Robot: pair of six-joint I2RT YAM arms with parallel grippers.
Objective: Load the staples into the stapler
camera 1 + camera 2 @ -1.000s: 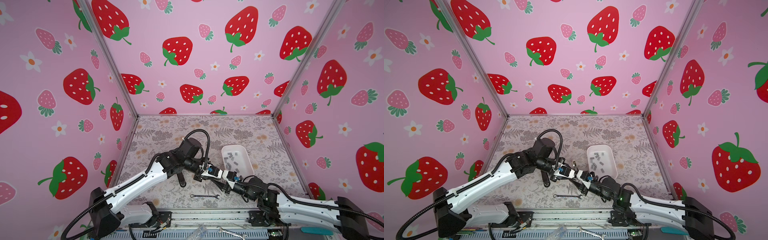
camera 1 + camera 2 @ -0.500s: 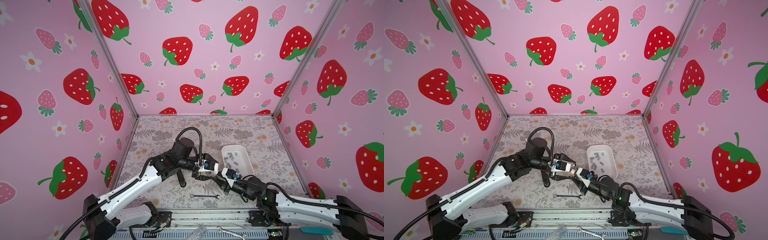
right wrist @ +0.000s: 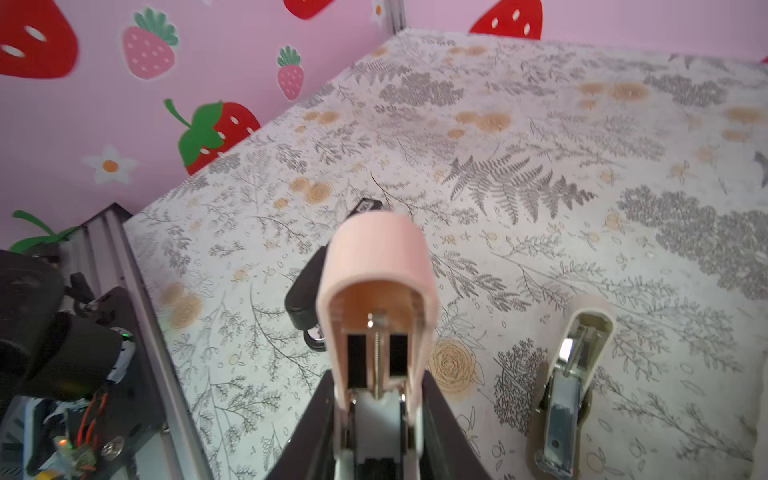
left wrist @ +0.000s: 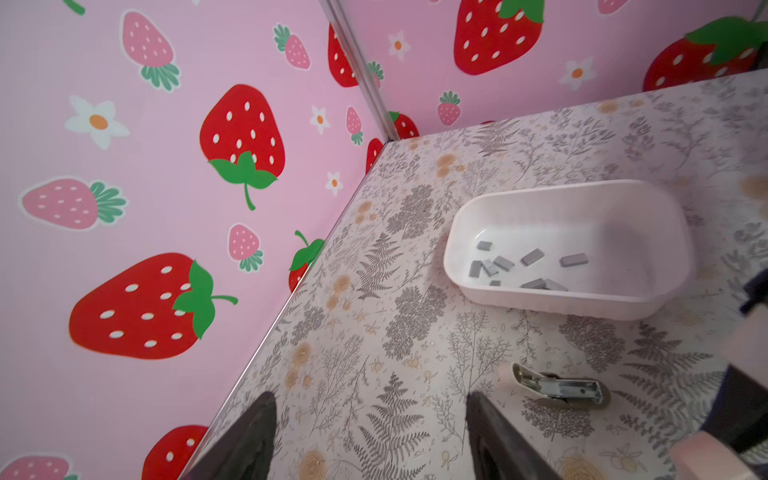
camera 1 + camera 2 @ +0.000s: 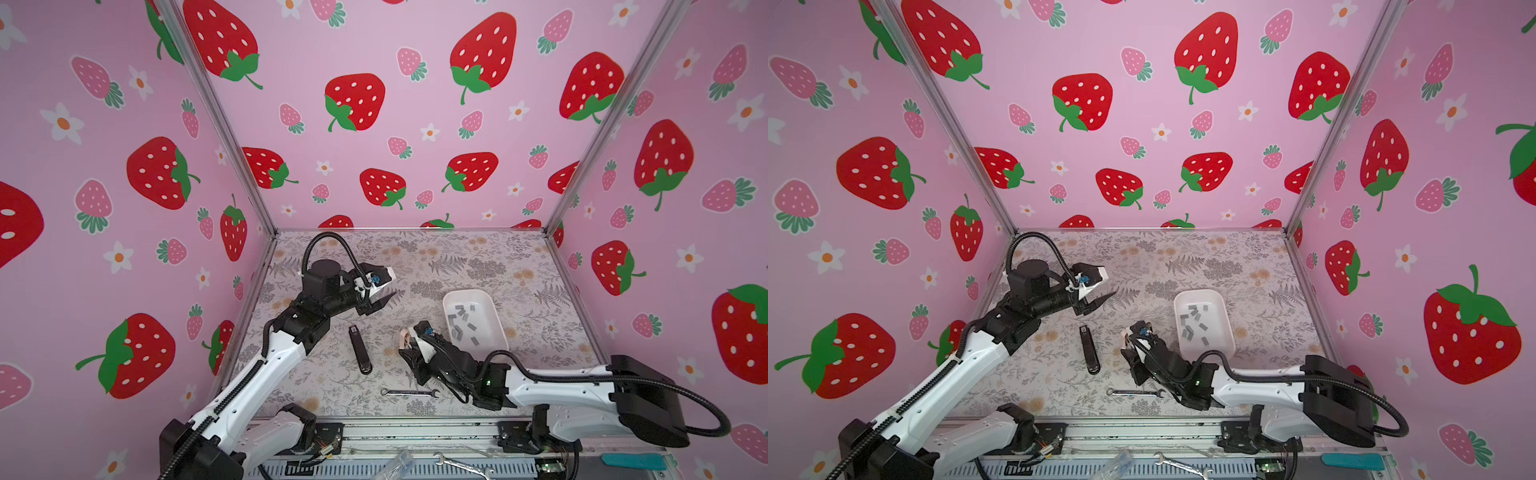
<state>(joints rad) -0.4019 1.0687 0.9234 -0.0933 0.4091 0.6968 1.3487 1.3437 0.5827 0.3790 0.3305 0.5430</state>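
The stapler (image 3: 374, 257) is held swung open by the right gripper (image 3: 376, 374). Its fingers (image 3: 440, 424) are closed on the pink top cover, so that the metal magazine (image 3: 565, 386) is hinged away and its channel is exposed for loading. The stapler is held up above the desk (image 5: 415, 257), near the white tray (image 5: 486, 316), which would make for a short carry. The base does not rest on the desk.

The staples (image 5: 461, 322) are seen scattered loose in that tray, and none has been lifted out. The left gripper (image 5: 380, 301) is shown with its fingers (image 4: 249, 440) spread wide and nothing between them, presumably made ready for picking up a strip.

The left arm is bent at the elbow, with the wrist raised above the desk and pointed towards the tray, well apart from it. The right arm is stretched low from the front edge, with its wrist turned in towards the middle. A black oblong object (image 5: 359, 349) and a wrench (image 5: 409, 392) are seen lying untouched between the arms.
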